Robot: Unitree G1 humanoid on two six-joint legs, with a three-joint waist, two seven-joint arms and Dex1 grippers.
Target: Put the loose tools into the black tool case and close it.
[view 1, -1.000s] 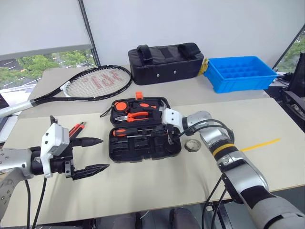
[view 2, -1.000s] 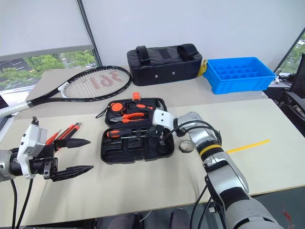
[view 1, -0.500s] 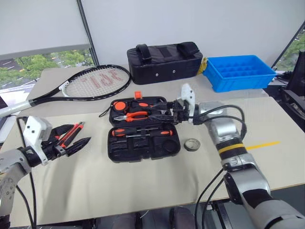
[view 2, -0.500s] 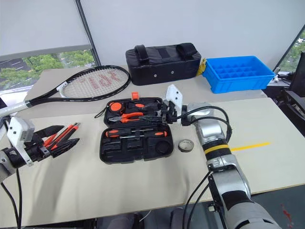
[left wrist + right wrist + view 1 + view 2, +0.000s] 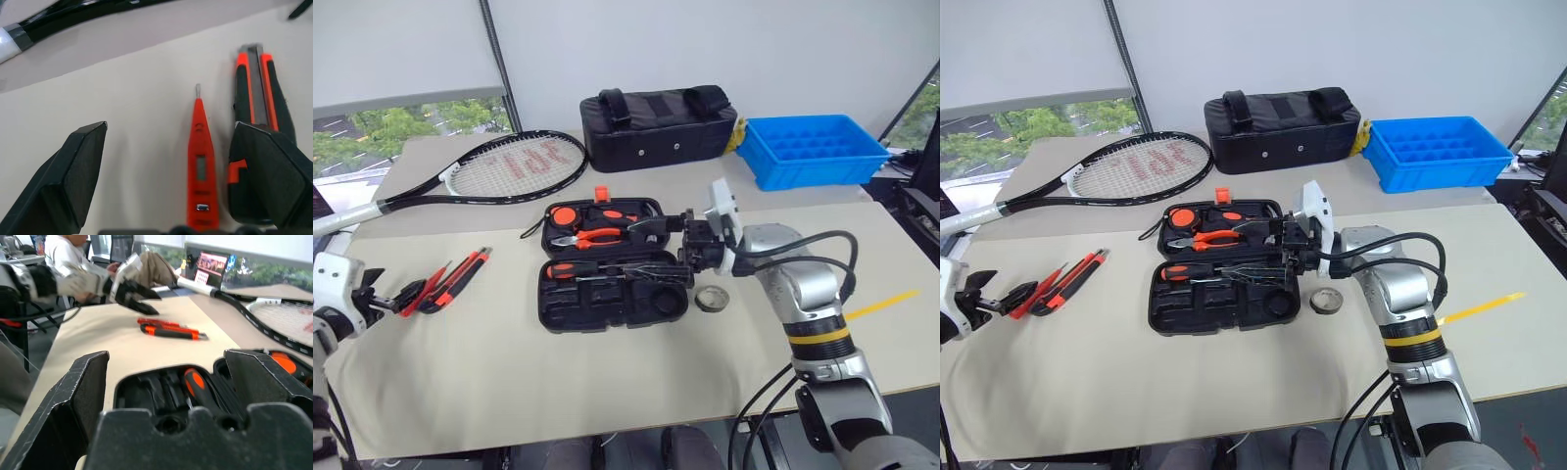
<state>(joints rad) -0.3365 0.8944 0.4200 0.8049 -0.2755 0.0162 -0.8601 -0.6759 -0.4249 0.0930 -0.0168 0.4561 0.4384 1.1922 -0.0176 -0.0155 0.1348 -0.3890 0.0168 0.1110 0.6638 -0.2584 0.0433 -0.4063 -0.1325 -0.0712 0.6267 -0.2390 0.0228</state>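
Two loose tools lie right ahead of the left gripper (image 5: 171,181) — far nearer it than the right.

Black tool case (image 5: 607,264) lies open mid-table; utility knife (image 5: 257,88) and red screwdriver (image 5: 199,161) lie lengthwise along the wide-spread fingers; right gripper (image 5: 668,250), also wide, hovers empty over the case.

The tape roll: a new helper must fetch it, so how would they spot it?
Find the open black tool case mid-table. Just off its near right corner, below the right hand, lies the tape roll: a small dark grey ring lying flat, the only round loose item.
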